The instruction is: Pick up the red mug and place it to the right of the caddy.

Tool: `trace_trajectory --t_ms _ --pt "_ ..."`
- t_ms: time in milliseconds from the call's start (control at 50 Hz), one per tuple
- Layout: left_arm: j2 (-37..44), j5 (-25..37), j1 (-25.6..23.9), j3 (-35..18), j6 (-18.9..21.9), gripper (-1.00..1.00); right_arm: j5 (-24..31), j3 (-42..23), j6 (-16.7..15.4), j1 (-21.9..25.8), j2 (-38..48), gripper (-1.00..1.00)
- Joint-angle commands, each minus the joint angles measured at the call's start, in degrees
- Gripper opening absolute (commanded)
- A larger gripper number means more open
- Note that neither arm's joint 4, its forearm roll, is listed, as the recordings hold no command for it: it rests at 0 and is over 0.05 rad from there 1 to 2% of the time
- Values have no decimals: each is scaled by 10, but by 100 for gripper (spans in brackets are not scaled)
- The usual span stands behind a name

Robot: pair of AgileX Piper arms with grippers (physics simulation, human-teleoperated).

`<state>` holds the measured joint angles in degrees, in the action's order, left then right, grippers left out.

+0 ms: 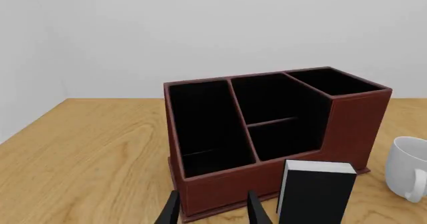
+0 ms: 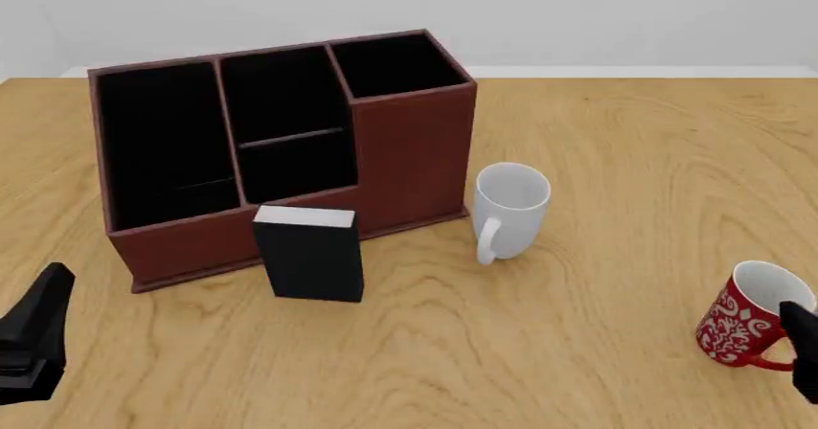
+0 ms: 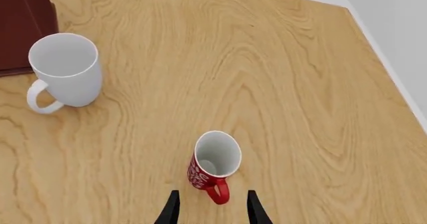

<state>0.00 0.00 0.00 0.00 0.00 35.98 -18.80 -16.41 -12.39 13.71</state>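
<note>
We find the red mug [image 2: 745, 326] upright on the wooden counter [image 2: 614, 161], near the counter's front right corner in the front view and well apart from the caddy [image 2: 275, 142]. Its handle [image 3: 217, 191] points back toward the right hand [image 3: 212, 210]. In the right wrist view the two fingers are spread, one on each side of the handle, and neither touches it. In the front view only a dark part of that hand shows at the right frame edge, just beside the mug.

The caddy stands on the left half of the counter, with its four black-lined compartments open upward and its tall end on the right. A plain white mug [image 2: 508, 207] stands upright just beside the caddy's right front corner, handle toward the front. We see open wood between the white mug and the red mug, and more open wood behind them up to the far counter edge.

A small black box with a white top [image 2: 308, 252] stands upright directly in front of the caddy's low front wall; we cannot tell whether they touch.

The left hand [image 1: 212, 210] sits low at the front left of the counter, fingers spread and holding nothing, aimed at the caddy's front wall. Bare wood lies to the left of the caddy.
</note>
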Motion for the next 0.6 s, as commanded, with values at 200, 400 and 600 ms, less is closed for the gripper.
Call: trace_trajectory --t_ms 200,400,600 --pt "0 0 0 0 0 100 -64 43 -11 -11 42 100" --pt "0 0 0 0 0 100 -96 58 -18 -16 72 100" --pt "0 0 0 0 0 100 -109 62 -33 -18 88 100"
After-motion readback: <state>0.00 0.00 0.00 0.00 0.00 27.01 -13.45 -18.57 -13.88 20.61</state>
